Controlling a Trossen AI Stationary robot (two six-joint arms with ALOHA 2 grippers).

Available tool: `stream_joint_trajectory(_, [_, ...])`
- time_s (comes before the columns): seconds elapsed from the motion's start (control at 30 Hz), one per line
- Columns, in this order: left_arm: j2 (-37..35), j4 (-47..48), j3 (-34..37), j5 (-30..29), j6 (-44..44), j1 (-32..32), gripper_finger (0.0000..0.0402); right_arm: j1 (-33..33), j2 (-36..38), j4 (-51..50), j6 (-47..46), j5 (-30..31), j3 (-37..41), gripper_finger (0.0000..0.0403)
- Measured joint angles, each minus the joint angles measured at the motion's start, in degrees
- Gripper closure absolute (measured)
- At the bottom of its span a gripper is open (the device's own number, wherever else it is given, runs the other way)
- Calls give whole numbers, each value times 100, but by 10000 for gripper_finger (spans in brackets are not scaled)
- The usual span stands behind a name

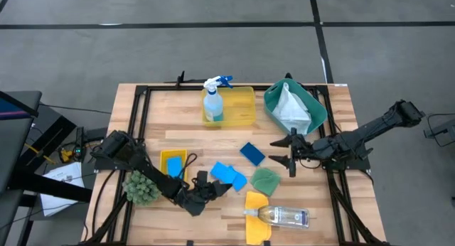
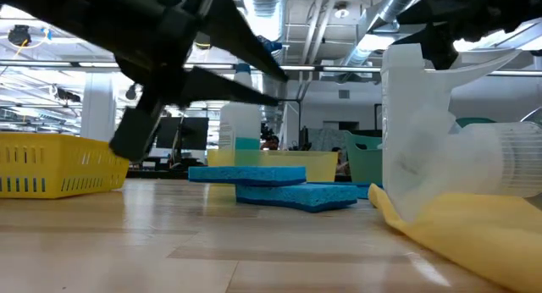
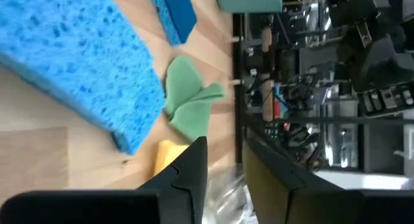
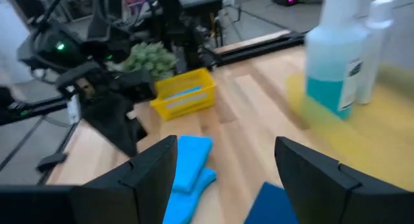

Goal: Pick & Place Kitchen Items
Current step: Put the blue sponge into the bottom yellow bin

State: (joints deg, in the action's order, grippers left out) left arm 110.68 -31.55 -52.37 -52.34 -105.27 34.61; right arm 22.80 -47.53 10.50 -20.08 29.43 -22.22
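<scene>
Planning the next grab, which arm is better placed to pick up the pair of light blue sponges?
Left, probably. The left gripper sits right beside the light blue sponges, fingers open toward them. The right gripper, also open, hovers farther off, nearer the dark blue sponge.

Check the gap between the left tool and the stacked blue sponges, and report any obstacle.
Nothing visible blocks it. The left tool, open, sits right beside the blue sponges, with only bare table between them.

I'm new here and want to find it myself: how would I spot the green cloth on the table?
Start at the teal bin at the table's far right. Come toward the near edge to the clear bottle lying down. The green cloth lies crumpled between them, the only green fabric beside the blue sponges.
</scene>
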Motion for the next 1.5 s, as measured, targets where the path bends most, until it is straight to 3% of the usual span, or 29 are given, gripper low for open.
stream_joint_trajectory(0.37, [92,595,-2,-238,-316,227,261,930,-678,274,-703,565,0,153])
stream_joint_trajectory(0.67, [92,1091,-2,-522,-741,262,229,1094,-952,579,-845,662,0,153])
stream_joint_trajectory(1.2, [92,1738,-1,108,-1220,-46,280,1094,-948,540,-802,660,0,153])
stream_joint_trajectory(1.5, [89,1871,-1,431,-1346,-42,274,1094,-948,535,-802,615,0,153])
